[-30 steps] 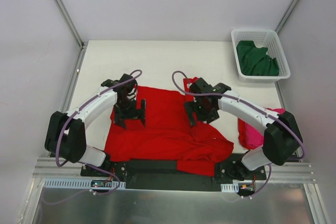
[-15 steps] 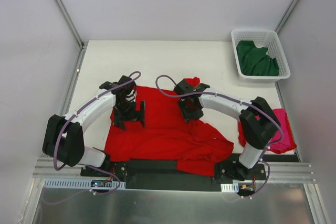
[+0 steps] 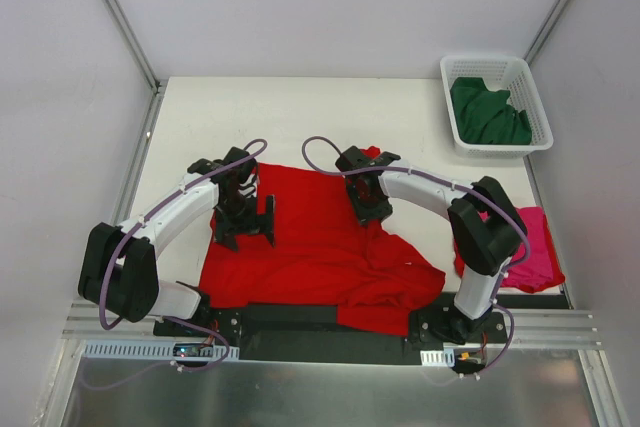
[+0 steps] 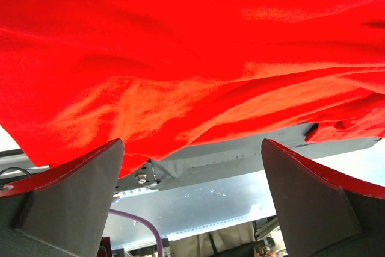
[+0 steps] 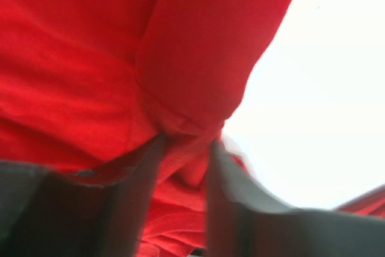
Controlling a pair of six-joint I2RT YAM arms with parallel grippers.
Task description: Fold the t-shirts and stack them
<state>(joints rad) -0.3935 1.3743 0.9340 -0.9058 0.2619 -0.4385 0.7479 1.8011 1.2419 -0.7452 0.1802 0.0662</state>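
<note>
Red t-shirt point(image 5: 84, 70) has a fold seemingly pinched inside the right pincer point(image 5: 185, 151)

— Filling most of the frame?
— Red t-shirt point(image 4: 180, 58), rumpled, with long soft folds running left to right.
— And in the bottom corners?
— Both fingers point(image 4: 72, 197) of the left gripper point(image 4: 191, 144), dark grey with red-tinted edges, spread wide apart, gripping nothing. Tips hovering above the cloth, not touching.
— Between them?
— Shirt's edge lying over a grey plate point(image 4: 240, 157), with a bolt point(image 4: 142, 178) at the plate's left end. Past that, toward the near side of the scene, scuffed shiny metal point(image 4: 204, 200).
— Anything else down there?
— Purple cable point(image 4: 143, 224), curving just beside the left finger.
</note>
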